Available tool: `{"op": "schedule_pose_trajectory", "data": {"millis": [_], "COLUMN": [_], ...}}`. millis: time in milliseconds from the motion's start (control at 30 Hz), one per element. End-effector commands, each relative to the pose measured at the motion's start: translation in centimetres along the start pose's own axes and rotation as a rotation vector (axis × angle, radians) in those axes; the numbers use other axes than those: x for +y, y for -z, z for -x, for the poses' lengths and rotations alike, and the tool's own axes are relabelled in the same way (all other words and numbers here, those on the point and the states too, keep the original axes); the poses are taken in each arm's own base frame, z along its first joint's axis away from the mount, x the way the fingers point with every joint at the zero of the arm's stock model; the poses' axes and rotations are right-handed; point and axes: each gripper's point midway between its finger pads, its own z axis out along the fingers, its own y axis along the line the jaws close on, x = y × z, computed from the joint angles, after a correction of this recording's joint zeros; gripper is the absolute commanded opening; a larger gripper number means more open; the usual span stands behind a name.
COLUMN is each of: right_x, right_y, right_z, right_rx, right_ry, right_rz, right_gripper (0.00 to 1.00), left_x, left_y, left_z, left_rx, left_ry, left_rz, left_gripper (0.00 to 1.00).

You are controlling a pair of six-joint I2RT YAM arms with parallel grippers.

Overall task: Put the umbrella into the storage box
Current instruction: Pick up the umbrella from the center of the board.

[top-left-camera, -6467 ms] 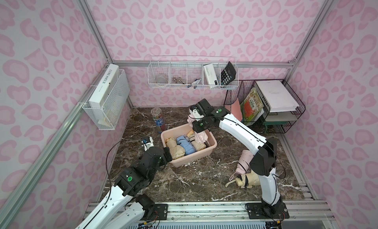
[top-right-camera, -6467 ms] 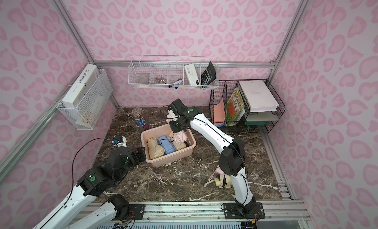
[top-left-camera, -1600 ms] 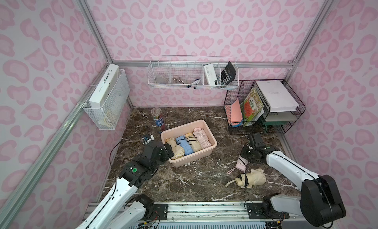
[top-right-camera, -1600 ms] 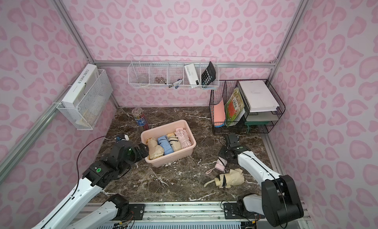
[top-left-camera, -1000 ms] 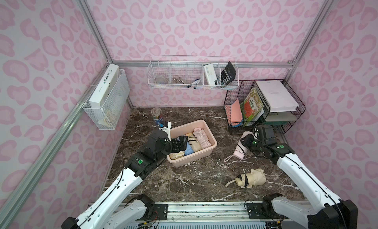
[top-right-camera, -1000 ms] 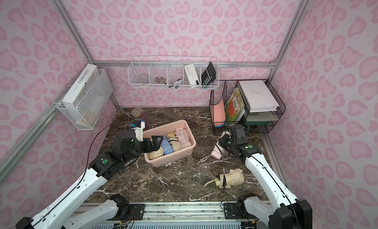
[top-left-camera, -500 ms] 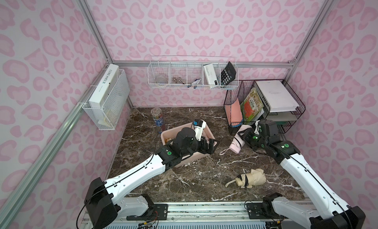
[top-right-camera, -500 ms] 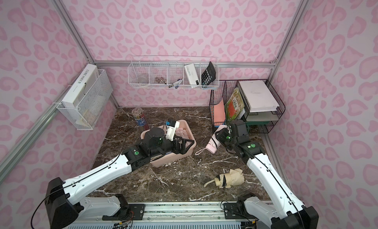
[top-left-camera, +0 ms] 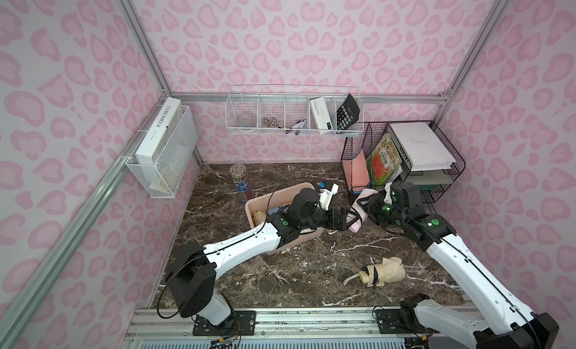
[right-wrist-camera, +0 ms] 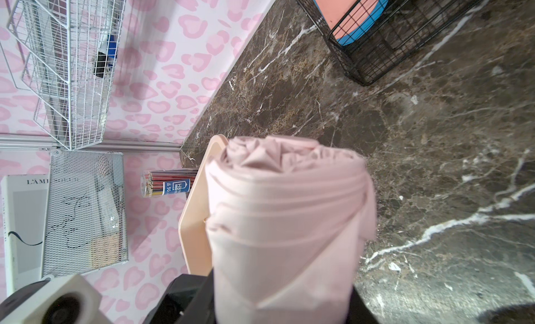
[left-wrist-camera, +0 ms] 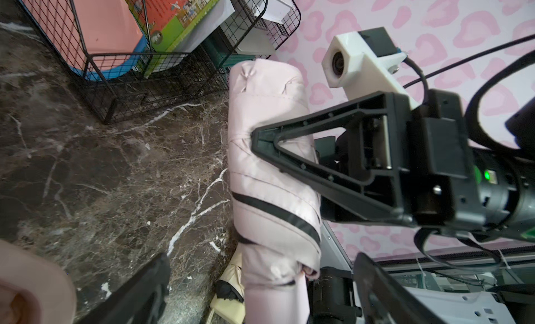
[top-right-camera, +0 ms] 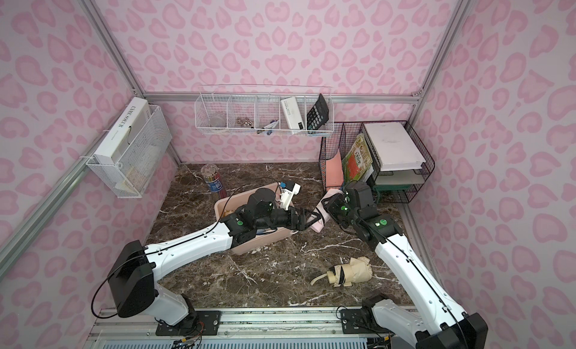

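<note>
A folded pale pink umbrella [top-left-camera: 357,226] [top-right-camera: 320,227] [left-wrist-camera: 269,169] [right-wrist-camera: 289,221] hangs in the air just right of the storage box, and my right gripper [top-left-camera: 368,207] [top-right-camera: 328,207] [left-wrist-camera: 260,137] [right-wrist-camera: 285,303] is shut on it. My left gripper [top-left-camera: 353,221] [top-right-camera: 314,220] [left-wrist-camera: 262,260] reaches across the box and stands open, a finger on each side of the umbrella's lower end with gaps. The peach-pink storage box [top-left-camera: 270,201] [top-right-camera: 230,202] [right-wrist-camera: 197,221] is mostly hidden under the left arm. A beige umbrella [top-left-camera: 384,271] [top-right-camera: 352,274] lies on the marble table.
A black wire file rack [top-left-camera: 402,157] [top-right-camera: 374,154] stands at the back right, close behind the right gripper. A pencil tube [top-left-camera: 243,183] stands behind the box. White wire baskets hang on the back wall [top-left-camera: 293,119] and the left wall [top-left-camera: 162,151].
My left arm has stretched further right over the box until its open fingers flank the pink umbrella. The right gripper, still holding the umbrella, has shifted slightly towards the box.
</note>
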Motion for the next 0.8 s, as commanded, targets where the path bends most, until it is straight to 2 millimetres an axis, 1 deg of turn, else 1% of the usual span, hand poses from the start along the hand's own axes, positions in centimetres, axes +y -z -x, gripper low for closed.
{"op": "schedule_pose_trajectory", "data": {"millis": [0,267,400,567,667,767], "right_x": [2.22,2.63,2.68,2.65,2.59,2.76], "right_y": [0.41,0.26,0.21,0.14,0.07,0.06], "right_z": [0.84,0.71,0.66,0.57,0.45,0.43], "right_rx": [-0.033,-0.029,-0.026,-0.025,-0.023,-0.024], "right_ry": [-0.008,-0.01,-0.009,-0.008,-0.008,-0.006], "right_rz": [0.08,0.092,0.094,0.093,0.091,0.097], "right_gripper": [0.32,0.32,0.33,0.33,0.35,0.36], "left_x": [-1.84,-1.81,-1.86,-1.98,-2.12,-2.2], "left_y": [-0.43,-0.82,-0.82,-0.88,-0.92,-1.06], "left_z": [0.17,0.18,0.33,0.42,0.52,0.47], "left_rx": [0.023,0.027,0.022,0.021,0.023,0.03], "left_ry": [0.013,0.02,0.024,0.019,0.018,0.021], "left_rz": [-0.091,-0.1,-0.101,-0.105,-0.111,-0.115], "left_gripper": [0.95,0.7,0.55,0.39,0.31,0.26]}}
